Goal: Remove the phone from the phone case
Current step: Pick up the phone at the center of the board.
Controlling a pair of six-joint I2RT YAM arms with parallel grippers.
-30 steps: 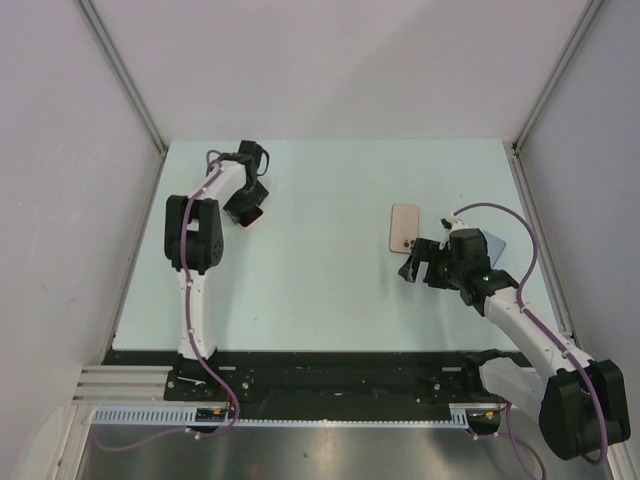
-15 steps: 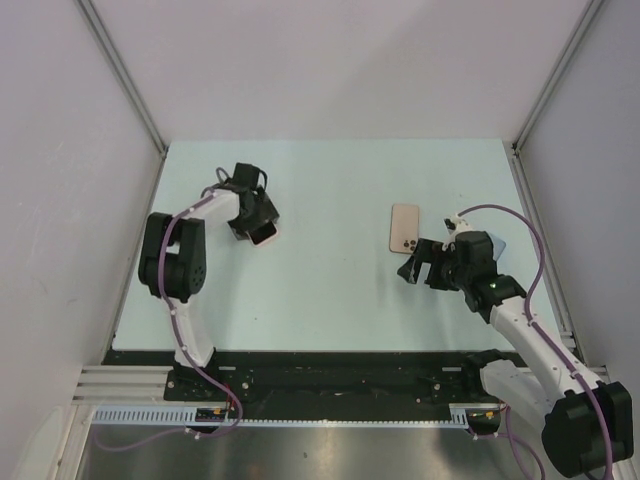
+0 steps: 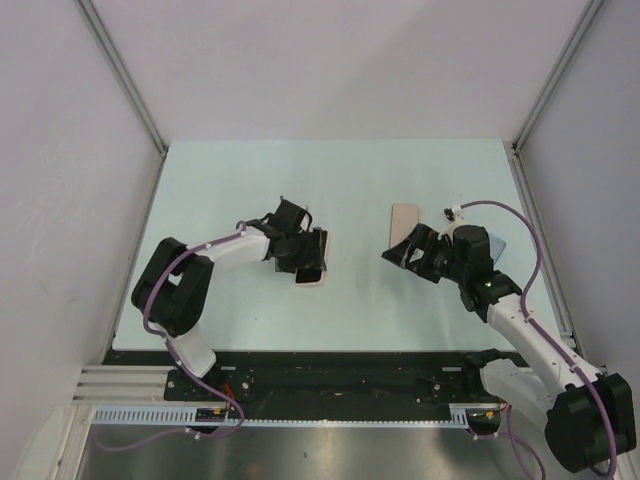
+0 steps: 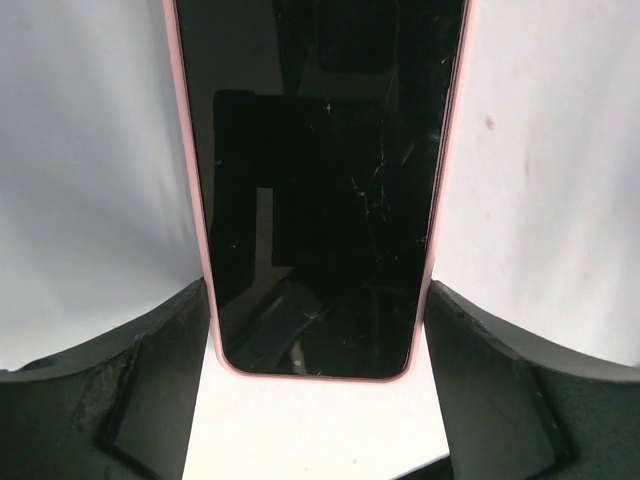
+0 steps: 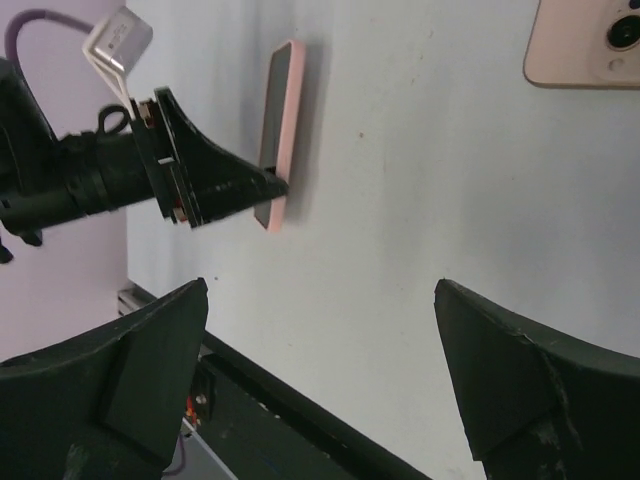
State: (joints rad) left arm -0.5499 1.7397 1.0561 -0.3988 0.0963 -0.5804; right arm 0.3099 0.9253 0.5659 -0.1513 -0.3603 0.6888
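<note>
The phone [image 4: 320, 180] has a scratched black screen and sits in a pink case [image 4: 190, 200]. My left gripper [image 4: 318, 305] is shut on its lower end, one finger on each long edge. In the top view the left gripper [image 3: 306, 258] holds the cased phone [image 3: 310, 277] near the table's middle. In the right wrist view the cased phone [image 5: 280, 130] shows edge-on at the upper left. My right gripper [image 3: 400, 250] is open and empty, to the right of it, with its jaws [image 5: 322, 290] wide apart.
A beige phone-shaped item [image 3: 402, 218] lies camera side up on the pale green table, just behind my right gripper; it also shows in the right wrist view [image 5: 590, 45]. A blue object [image 3: 497, 246] lies behind the right arm.
My left arm has swung from the far left to the table's middle, carrying the cased phone. My right gripper has shifted a little left and back, over the beige item's near end.
</note>
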